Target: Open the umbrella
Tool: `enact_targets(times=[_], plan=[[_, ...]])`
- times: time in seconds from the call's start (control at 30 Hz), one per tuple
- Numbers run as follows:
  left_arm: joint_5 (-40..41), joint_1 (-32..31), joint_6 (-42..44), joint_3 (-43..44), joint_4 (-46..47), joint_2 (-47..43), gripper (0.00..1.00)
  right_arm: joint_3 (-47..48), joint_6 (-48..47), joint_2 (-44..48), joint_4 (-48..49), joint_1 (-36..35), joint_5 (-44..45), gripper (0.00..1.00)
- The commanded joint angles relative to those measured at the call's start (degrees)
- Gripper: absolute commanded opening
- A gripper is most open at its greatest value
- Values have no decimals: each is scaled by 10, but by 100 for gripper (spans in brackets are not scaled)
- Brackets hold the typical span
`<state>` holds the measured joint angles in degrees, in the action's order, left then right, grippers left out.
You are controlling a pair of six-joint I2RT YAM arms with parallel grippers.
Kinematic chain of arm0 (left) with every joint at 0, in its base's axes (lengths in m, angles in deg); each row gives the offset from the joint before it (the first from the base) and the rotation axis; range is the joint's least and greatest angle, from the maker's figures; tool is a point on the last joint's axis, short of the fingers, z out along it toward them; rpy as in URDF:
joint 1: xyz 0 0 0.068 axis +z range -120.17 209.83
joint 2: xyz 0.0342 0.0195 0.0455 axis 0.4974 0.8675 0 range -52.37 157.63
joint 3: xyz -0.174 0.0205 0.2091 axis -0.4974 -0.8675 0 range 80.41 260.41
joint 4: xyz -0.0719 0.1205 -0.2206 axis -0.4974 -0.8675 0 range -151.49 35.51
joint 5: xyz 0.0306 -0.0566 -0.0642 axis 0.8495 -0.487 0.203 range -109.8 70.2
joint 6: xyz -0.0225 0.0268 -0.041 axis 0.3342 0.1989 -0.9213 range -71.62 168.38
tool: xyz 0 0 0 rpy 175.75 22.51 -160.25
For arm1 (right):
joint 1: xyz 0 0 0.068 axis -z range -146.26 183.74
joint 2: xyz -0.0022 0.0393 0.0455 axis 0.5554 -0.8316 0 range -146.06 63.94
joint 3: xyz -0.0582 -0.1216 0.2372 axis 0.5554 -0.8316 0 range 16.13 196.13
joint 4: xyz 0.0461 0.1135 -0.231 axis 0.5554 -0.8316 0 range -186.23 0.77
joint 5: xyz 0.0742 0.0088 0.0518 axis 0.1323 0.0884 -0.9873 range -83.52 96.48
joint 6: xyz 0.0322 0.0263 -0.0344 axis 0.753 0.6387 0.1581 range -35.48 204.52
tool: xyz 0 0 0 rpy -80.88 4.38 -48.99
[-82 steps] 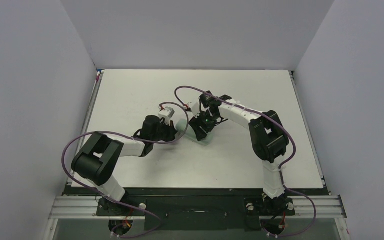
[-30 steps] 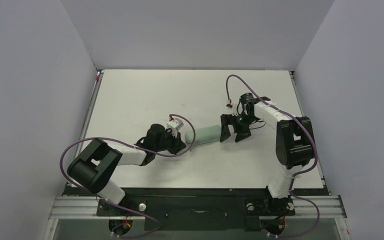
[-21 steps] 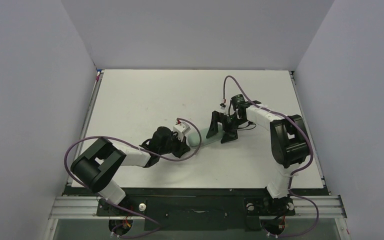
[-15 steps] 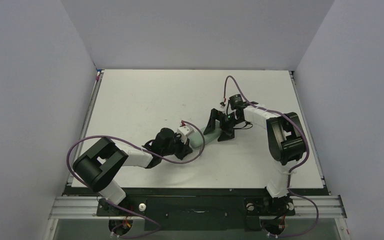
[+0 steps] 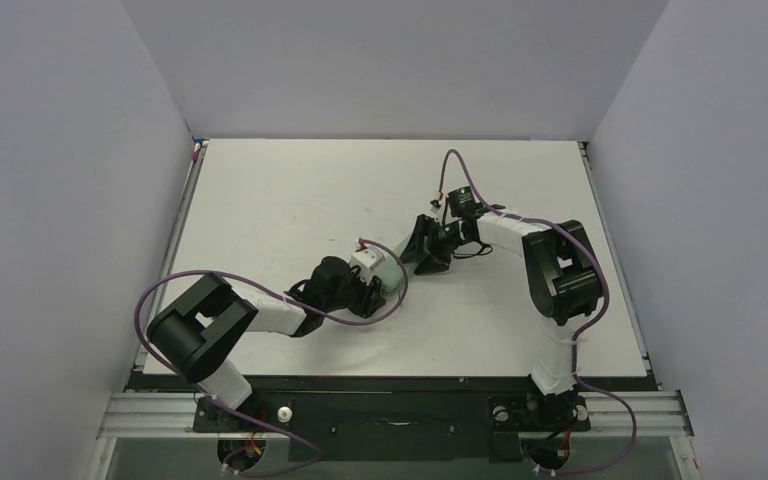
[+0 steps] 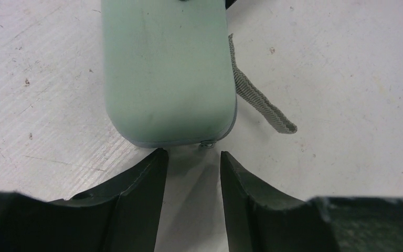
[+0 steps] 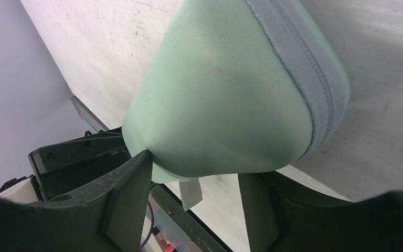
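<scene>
The umbrella itself does not show. Only a pale green sleeve lies at the middle of the table, with a grey strap beside it. The left gripper is narrowly apart and empty, its tips just short of one sleeve end. The right gripper is closed on the other end.
</scene>
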<state>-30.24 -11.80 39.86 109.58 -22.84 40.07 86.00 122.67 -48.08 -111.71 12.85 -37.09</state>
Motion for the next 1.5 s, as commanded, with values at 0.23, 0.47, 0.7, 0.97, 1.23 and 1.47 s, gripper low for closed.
enact_targets(times=[0.23,0.47,0.7,0.97,1.23,1.47], plan=[[36,-3,-41,8,42,16,38,-50,74,-37,80,-8,62,37],[41,-4,-42,31,49,26,8,-64,79,-38,89,-3,70,21],[53,5,-38,26,21,6,0,-54,25,-43,46,8,109,0],[73,43,-10,19,-9,-8,0,-48,-24,-43,6,15,136,0],[46,70,59,31,-1,-3,0,19,-116,-70,-75,11,137,0],[-19,57,157,44,13,4,0,124,-288,-114,-205,-3,126,0]])
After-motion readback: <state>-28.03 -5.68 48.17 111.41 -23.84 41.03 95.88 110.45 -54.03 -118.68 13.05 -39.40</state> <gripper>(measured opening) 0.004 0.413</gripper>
